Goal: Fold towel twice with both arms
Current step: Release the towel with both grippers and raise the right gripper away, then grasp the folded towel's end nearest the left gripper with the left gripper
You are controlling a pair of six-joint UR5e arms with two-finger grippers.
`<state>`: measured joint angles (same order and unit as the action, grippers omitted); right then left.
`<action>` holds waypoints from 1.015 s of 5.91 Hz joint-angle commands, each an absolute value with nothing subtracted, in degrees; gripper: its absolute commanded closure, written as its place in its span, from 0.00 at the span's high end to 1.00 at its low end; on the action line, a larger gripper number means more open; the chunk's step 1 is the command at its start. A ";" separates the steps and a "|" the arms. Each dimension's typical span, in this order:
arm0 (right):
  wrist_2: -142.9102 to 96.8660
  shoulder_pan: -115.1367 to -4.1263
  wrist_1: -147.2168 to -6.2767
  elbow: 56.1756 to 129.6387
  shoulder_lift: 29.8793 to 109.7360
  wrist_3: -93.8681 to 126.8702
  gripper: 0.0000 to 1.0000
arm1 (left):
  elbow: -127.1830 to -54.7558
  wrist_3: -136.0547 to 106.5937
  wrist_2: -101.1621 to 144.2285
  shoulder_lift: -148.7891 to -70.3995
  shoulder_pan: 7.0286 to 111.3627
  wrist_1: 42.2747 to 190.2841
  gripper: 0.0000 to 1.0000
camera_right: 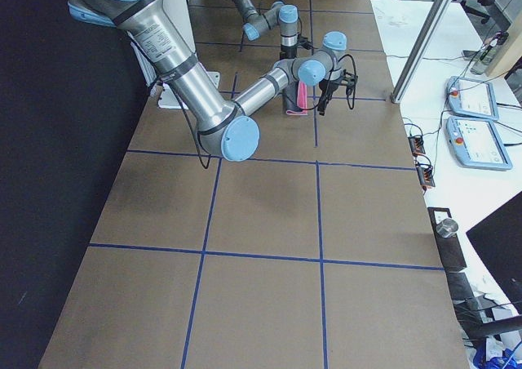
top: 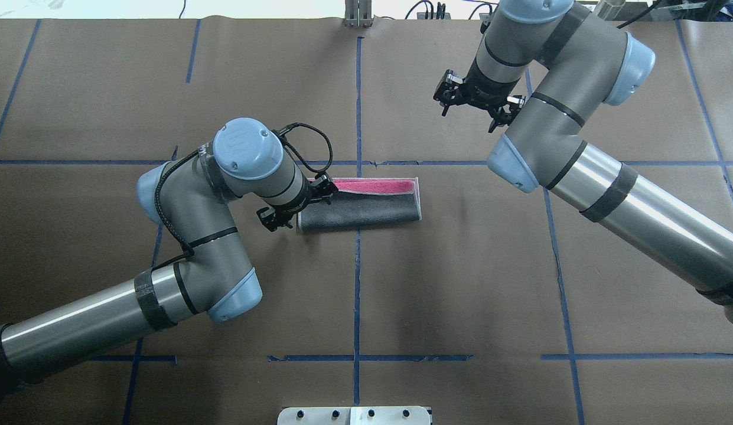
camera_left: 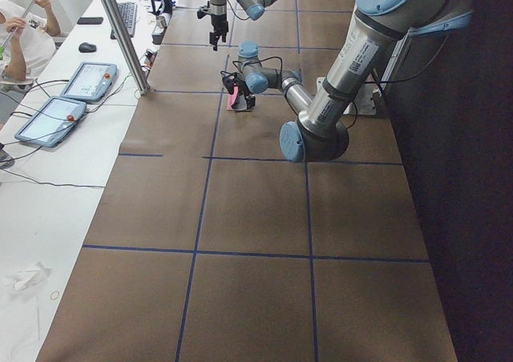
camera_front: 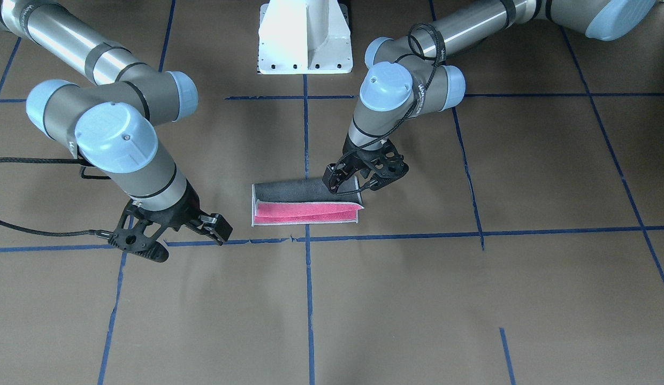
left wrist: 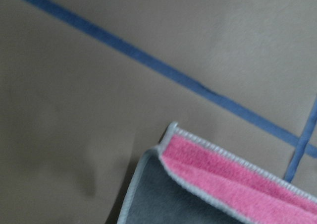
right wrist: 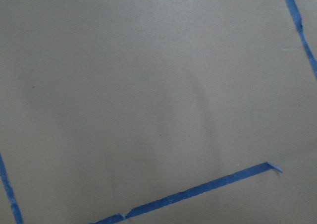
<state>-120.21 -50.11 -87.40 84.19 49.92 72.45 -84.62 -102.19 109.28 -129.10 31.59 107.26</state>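
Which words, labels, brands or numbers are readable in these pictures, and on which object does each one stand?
No text is clearly readable in any view.
White lettering on the black cable of the left arm: too small to read.
Dark print on that arm's silver tube, exterior left view: blurred.
Screens of the two tablets: too small to read.
The towel bears no writing.
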 commanded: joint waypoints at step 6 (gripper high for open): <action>-120.41 -51.68 -89.65 88.42 54.14 69.17 1.00 | -84.72 -104.33 109.07 -128.67 30.50 107.05 0.17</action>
